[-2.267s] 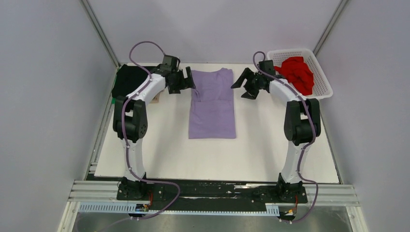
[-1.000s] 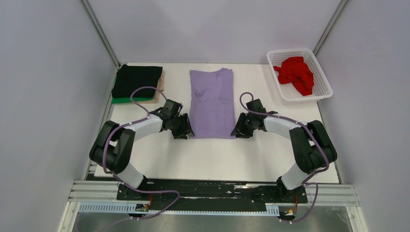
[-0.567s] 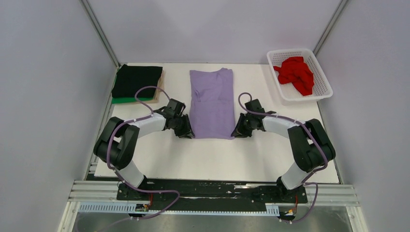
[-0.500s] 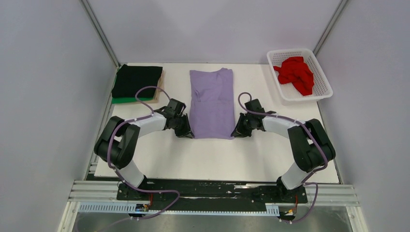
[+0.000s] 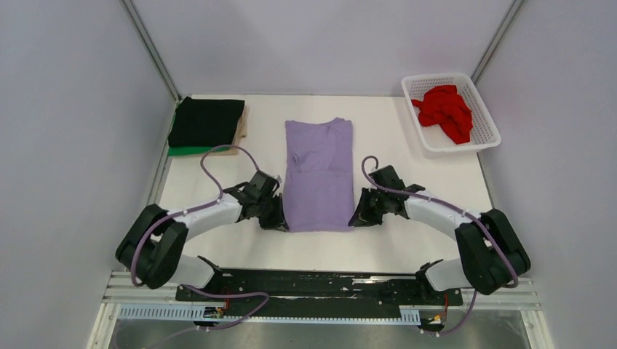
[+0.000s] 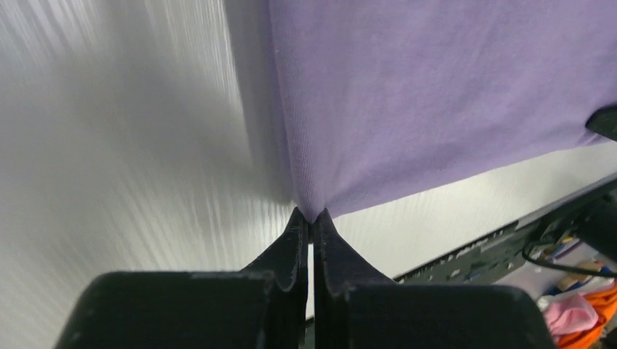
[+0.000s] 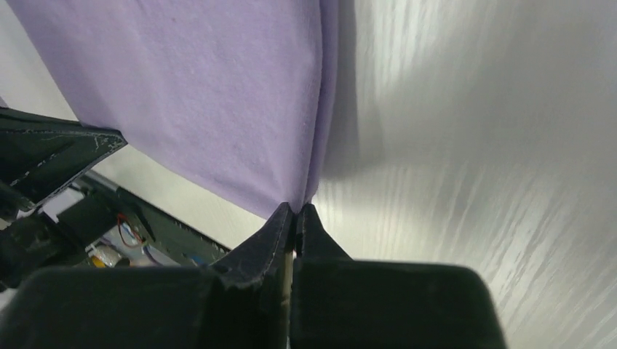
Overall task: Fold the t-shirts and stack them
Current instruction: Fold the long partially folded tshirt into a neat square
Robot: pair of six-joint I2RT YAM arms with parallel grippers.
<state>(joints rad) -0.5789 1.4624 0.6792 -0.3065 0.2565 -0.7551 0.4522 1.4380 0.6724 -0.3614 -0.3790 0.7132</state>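
Observation:
A light purple t-shirt lies flat, folded lengthwise, in the middle of the table. My left gripper is shut on its near left corner, pinching the cloth at the fingertips. At the near right corner my right gripper is shut on the same shirt. A red t-shirt lies crumpled in the white basket at the back right. A folded black t-shirt rests on a green one at the back left.
The black and green shirts sit on a folded tan shirt. Metal frame posts and grey walls close in the table on both sides. The black mounting rail runs along the near edge.
Both grippers have closed on the purple shirt's near corners and pulled toward the near edge. The whole shirt has slid that way with them.

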